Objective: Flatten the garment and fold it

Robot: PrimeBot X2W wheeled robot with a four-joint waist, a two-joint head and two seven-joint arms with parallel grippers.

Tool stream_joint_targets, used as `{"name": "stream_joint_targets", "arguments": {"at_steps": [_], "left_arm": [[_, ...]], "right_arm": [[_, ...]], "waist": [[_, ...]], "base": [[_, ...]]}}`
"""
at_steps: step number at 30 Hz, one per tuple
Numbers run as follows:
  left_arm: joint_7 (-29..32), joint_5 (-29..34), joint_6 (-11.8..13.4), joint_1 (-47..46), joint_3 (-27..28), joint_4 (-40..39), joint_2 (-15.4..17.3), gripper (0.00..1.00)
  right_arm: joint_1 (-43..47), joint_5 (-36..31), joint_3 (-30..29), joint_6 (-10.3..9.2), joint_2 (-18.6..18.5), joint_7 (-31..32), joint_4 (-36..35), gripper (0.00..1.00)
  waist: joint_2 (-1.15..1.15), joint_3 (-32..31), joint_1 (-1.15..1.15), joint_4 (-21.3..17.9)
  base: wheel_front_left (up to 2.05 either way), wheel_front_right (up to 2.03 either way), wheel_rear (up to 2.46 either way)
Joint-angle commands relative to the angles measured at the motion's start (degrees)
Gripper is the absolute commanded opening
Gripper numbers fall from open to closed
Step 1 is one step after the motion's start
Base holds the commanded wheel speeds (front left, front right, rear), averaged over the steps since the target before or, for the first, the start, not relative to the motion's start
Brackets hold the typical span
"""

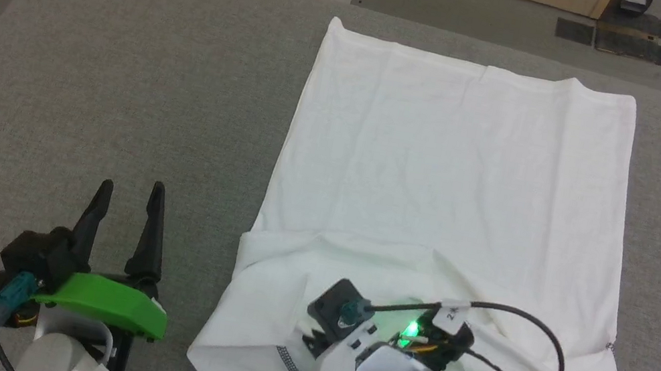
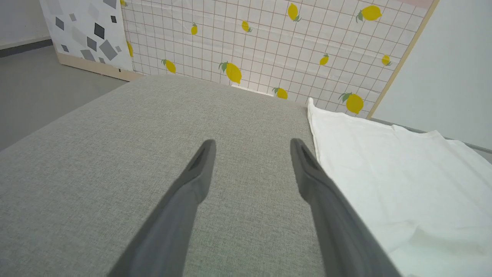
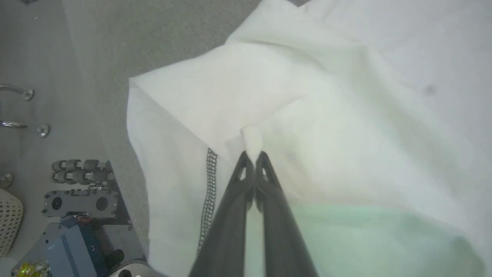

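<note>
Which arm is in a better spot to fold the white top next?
Right. The right tool is shut on a pinch of the top at its near end, so it could probably carry that over. The left tool is open above bare table, beside the top.

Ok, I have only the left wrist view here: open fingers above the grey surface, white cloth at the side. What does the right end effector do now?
Observer: The right end effector is shut on a small pinch of the garment, at its near end.
Operator: Does that near end lie flat?
Observer: No. A layer is folded over there, with wrinkles, and a line of dark zigzag stitching shows beside the fingers.
Operator: And where is my left end effector compared to that fold?
Observer: The left end effector is apart from the cloth, on its left side, about level with the folded-over part.
</note>
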Motion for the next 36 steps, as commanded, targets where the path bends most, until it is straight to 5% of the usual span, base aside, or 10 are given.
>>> {"name": "stream_joint_targets", "arguments": {"at_steps": [1, 2, 4, 11, 23, 28, 36], "left_arm": [[-0.3, 0.0, -0.2, -1.0, -0.1, 0.2, -0.3, 1.0], [-0.3, 0.1, -0.2, -1.1, -0.2, 0.3, -0.3, 1.0], [-0.3, 0.4, -0.2, -1.3, -0.4, 0.5, -0.3, 1.0], [-0.3, 1.5, -0.3, -1.4, -0.8, 1.1, 0.1, 1.0], [1.1, 2.5, -0.3, -4.7, -1.2, 0.0, 3.8, 1.0], [4.4, 2.8, -0.7, -13.2, -1.7, 0.1, 8.2, 1.0], [14.9, 0.5, -1.4, -28.5, -4.8, 3.1, 17.7, 1.0]], "right_arm": [[-1.1, 1.3, 0.7, -0.09, 0.2, 0.5, 1.7, 0.0], [-1.3, 2.0, 1.1, -0.09, 0.2, 0.7, 2.6, 0.0], [-1.7, 4.2, 1.9, -0.09, 0.2, 0.5, 3.4, 1.0], [-1.8, 9.7, -3.5, -0.09, 0.3, -8.9, -3.4, 1.0], [4.5, 4.1, -29.4, -0.09, 0.4, -26.0, -19.5, 1.0], [6.4, 1.0, -37.2, -0.09, 0.4, -30.8, -18.5, 1.0], [5.8, 2.3, -39.4, -0.09, 0.4, -34.4, -16.4, 1.0]], "waist": [[0.0, 0.4, 0.0, 0.3], [0.0, 0.5, 0.0, 0.3], [0.0, 0.5, 0.0, 0.0], [0.0, -0.5, 0.0, -2.3], [0.0, 2.1, 0.0, -10.1], [0.0, 6.7, 0.0, -13.7], [0.0, 14.6, 0.0, -18.8]], "base": [[0.0, 0.0, 0.0], [0.0, 0.0, 0.0], [0.0, 0.0, 0.0], [0.0, 0.0, 0.0], [0.0, 0.0, 0.0], [0.0, 0.0, 0.0], [0.0, 0.0, 0.0]]}}
